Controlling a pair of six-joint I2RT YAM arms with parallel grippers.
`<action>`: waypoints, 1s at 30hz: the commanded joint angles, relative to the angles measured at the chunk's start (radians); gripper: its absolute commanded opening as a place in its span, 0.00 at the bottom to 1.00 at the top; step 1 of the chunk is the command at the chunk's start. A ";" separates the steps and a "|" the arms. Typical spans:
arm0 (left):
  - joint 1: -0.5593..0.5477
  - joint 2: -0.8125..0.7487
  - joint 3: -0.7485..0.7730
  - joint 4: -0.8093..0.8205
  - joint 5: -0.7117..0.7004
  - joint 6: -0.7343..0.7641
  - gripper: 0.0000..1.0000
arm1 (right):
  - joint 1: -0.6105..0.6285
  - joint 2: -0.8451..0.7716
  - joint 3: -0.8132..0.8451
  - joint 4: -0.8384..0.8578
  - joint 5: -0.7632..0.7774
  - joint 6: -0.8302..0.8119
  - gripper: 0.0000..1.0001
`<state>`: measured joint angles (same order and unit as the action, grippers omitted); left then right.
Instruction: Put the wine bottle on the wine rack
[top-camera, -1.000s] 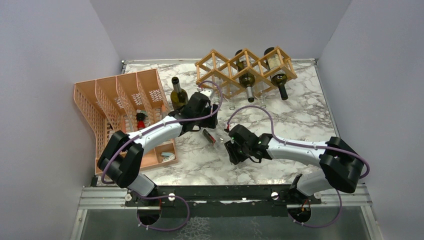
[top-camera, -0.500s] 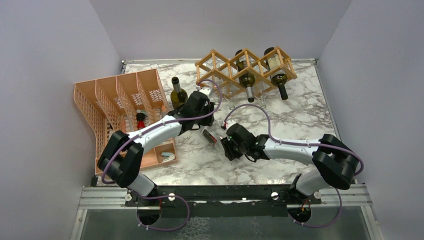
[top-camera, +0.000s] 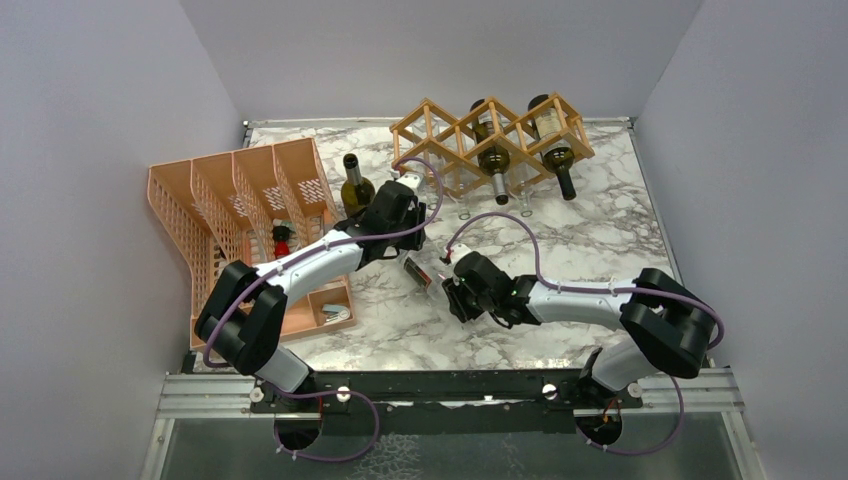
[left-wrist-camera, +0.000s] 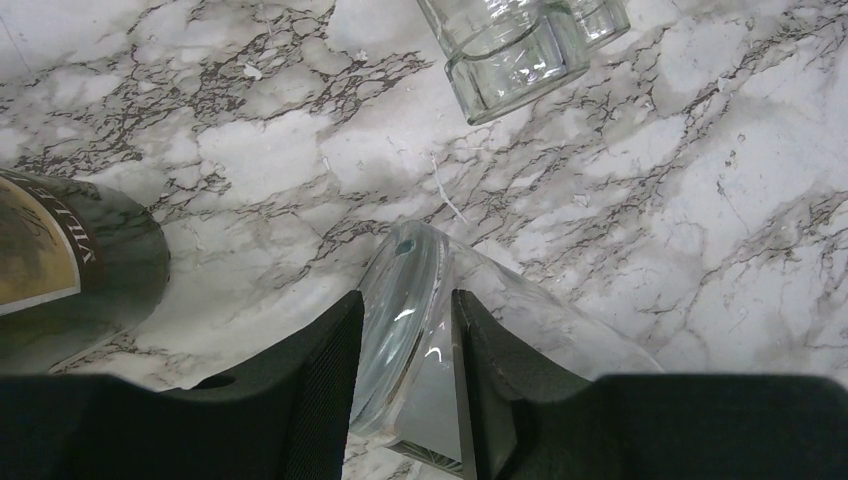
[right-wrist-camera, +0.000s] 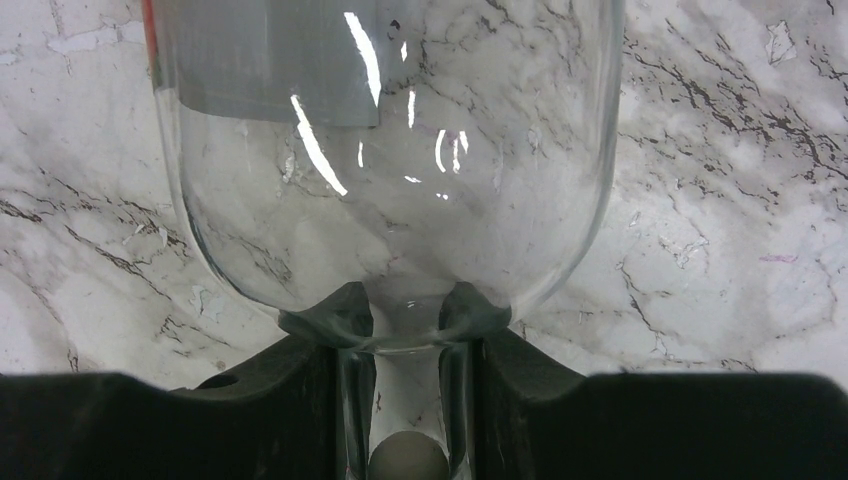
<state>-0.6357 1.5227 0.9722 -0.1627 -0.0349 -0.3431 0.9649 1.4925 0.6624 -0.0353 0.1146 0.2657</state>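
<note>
1. Top view: the clear bottle (top-camera: 418, 272) lies flat at mid-table (top-camera: 600, 230), slung between the two arms. It's well apart from the rack (top-camera: 452, 138) at the far edge.
2. The left gripper (top-camera: 408, 252) comes down on the bottle's far end and the right gripper (top-camera: 452, 292) meets its near end. From up here I can't tell whether the glass rests on the marble or hangs just above it.
3. Two dark bottles (top-camera: 492, 152) fill the rack's middle and right cells, and its left cell is open. Another dark one stands upright beside the orange organizer (top-camera: 240, 200).
4. Left wrist: the jaws are part open over the bottle's round base. One finger (left-wrist-camera: 320, 390) is past the base's end and the other is over the glass, with a grey label just below. A glass (left-wrist-camera: 505, 45) lies ahead on the marble, and the labelled dark bottle sits off to the left.
5. Right wrist: the jaws are pinched close around the slim neck right under the shoulder. Fingers (right-wrist-camera: 315, 345) touch both sides, and the clear body balloons out ahead.
</note>
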 joint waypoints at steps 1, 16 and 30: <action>-0.015 0.004 0.001 -0.090 0.044 -0.002 0.40 | -0.005 0.031 -0.017 0.060 0.026 -0.004 0.01; -0.013 -0.132 0.020 -0.094 -0.020 -0.016 0.62 | -0.005 -0.209 -0.007 -0.007 0.034 -0.018 0.01; -0.013 -0.378 0.046 -0.050 -0.099 0.021 0.66 | -0.006 -0.438 0.012 -0.052 0.066 -0.032 0.01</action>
<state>-0.6456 1.2617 0.9749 -0.2562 -0.0578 -0.3519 0.9611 1.1793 0.6270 -0.2451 0.1169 0.2523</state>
